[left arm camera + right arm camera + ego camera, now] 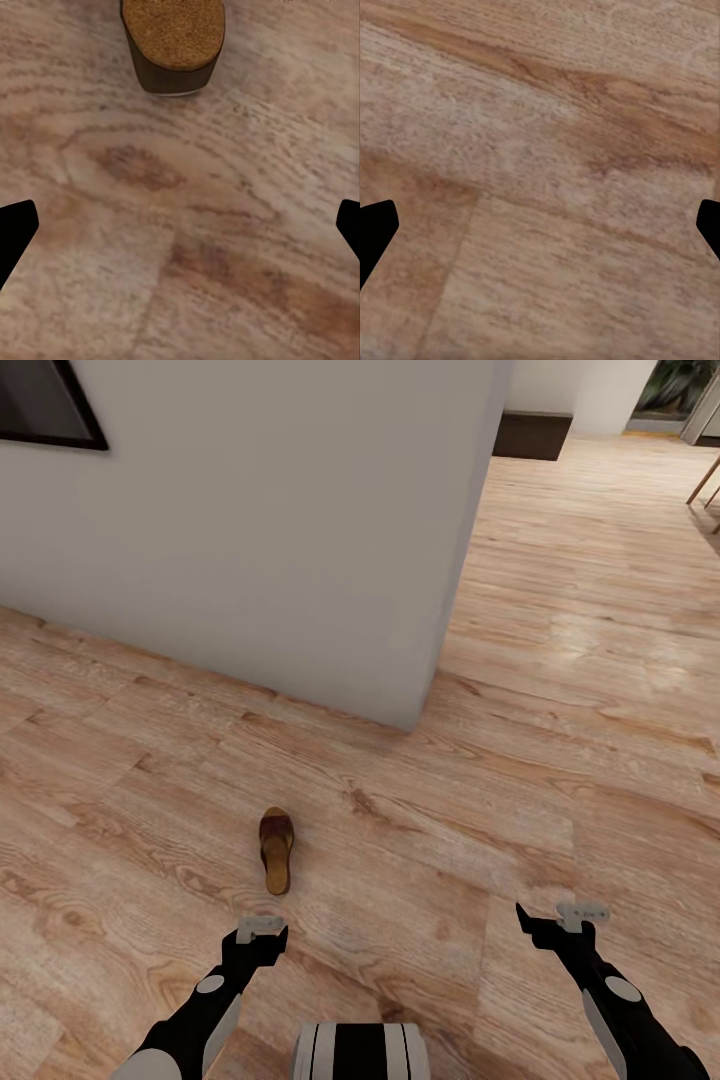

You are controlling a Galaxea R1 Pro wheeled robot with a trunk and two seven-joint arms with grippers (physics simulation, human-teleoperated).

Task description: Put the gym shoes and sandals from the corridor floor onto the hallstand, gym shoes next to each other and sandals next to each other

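Note:
One brown sandal [276, 848] with a dark maroon strap and tan footbed lies on the corridor floor [520, 760], its heel toward me. My left gripper [262, 930] hangs just short of that heel, open and empty; in the left wrist view the sandal's heel [174, 41] is ahead of the spread fingertips [15, 232]. My right gripper [560, 916] is off to the right over bare planks, also open, with nothing between its fingers [375, 232]. The gym shoes and the hallstand are out of view.
A grey-white wall [260, 530] ends in a corner [415, 720] just beyond the sandal. To the right of that corner the floor runs on to a dark low cabinet [535, 435]. Wooden chair legs [703, 480] stand at the far right.

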